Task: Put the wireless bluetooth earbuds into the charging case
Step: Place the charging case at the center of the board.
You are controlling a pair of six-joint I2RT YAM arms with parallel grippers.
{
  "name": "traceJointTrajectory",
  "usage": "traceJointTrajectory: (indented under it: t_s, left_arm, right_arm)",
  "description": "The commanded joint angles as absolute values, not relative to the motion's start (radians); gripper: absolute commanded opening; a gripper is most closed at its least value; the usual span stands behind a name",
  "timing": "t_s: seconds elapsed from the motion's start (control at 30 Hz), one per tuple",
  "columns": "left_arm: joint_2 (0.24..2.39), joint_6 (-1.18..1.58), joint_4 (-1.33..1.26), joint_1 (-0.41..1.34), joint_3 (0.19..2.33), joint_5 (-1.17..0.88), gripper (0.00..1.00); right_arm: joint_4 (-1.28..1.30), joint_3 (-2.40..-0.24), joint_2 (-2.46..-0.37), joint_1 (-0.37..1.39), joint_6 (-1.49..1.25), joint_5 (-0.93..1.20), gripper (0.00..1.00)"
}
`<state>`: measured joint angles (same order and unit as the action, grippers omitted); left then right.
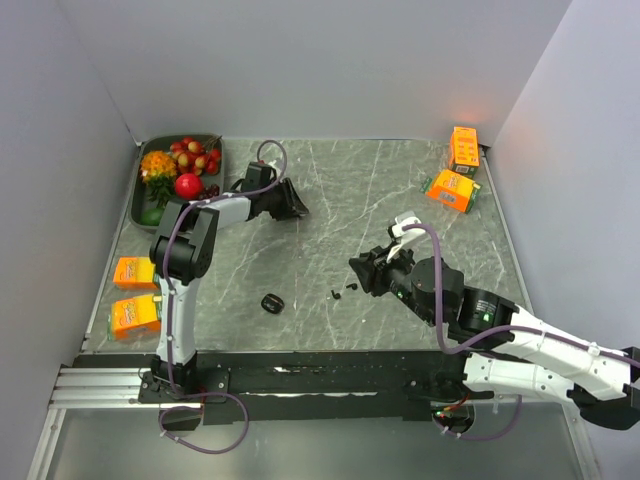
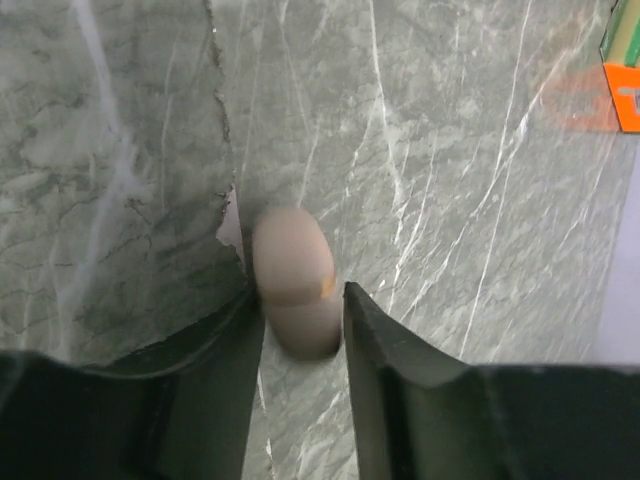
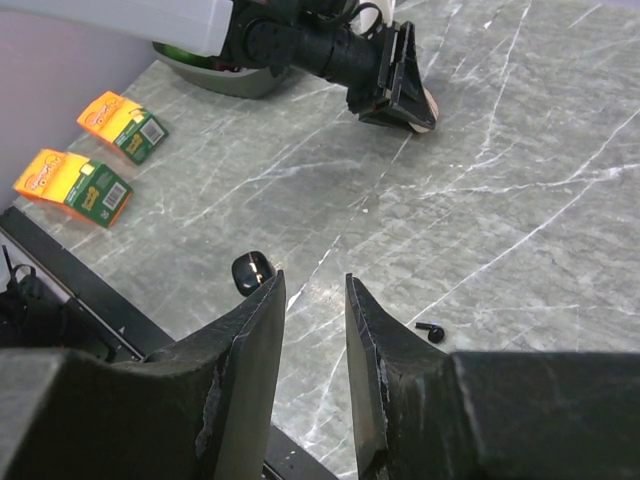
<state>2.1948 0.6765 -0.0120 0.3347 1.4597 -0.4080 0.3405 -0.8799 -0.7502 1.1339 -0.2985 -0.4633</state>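
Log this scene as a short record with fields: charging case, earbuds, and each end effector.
charging case: black, lying on the table
earbuds: two tiny black pieces loose on the table, outside the case, to its right
left end effector: far from both, a beige oval object between its jaws; grip unclear
right end effector: open, empty, high above the table

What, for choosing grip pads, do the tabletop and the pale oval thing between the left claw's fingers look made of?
Tabletop: grey stone look with white veins and a dull sheen. It could be real marble or a printed laminate; the views cannot settle it.
Pale oval thing: probably smooth beige plastic, matte, with a seam across its middle and a small orange mark at the seam.
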Motion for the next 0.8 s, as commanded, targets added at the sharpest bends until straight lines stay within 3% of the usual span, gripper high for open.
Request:
traceJointTrajectory:
  t_s: [0.0,0.37,0.43,0.57,0.67,0.7,0.77]
  left_arm:
    - [2.184,0.640,0.083,0.337,1.440,-0.367,0.50]
    - [2.001,0.620,0.129,0.337,1.322,-0.289,0.67]
    - [1.951,0.620,0.163,0.337,1.316,-0.278,0.83]
    - [1.722,0.618,0.210,0.379,1.249,-0.206,0.91]
    - [1.544,0.609,0.258,0.518,1.183,-0.004,0.93]
    - [1.502,0.621,0.261,0.616,1.158,0.170,0.94]
    - [1.377,0.682,0.239,0.746,1.048,0.327,0.99]
  right_arm:
    - [0.310,-0.888,-0.756,1.127,-0.298,-0.466,0.38]
    - [0.296,-0.884,-0.755,1.124,-0.299,-0.448,0.39]
    - [0.298,-0.877,-0.750,1.126,-0.299,-0.451,0.38]
    - [0.278,-0.850,-0.747,1.123,-0.302,-0.469,0.39]
    - [0.256,-0.819,-0.761,1.120,-0.324,-0.491,0.41]
    - [0.244,-0.798,-0.765,1.121,-0.327,-0.495,0.41]
    - [0.215,-0.776,-0.769,1.118,-0.337,-0.503,0.42]
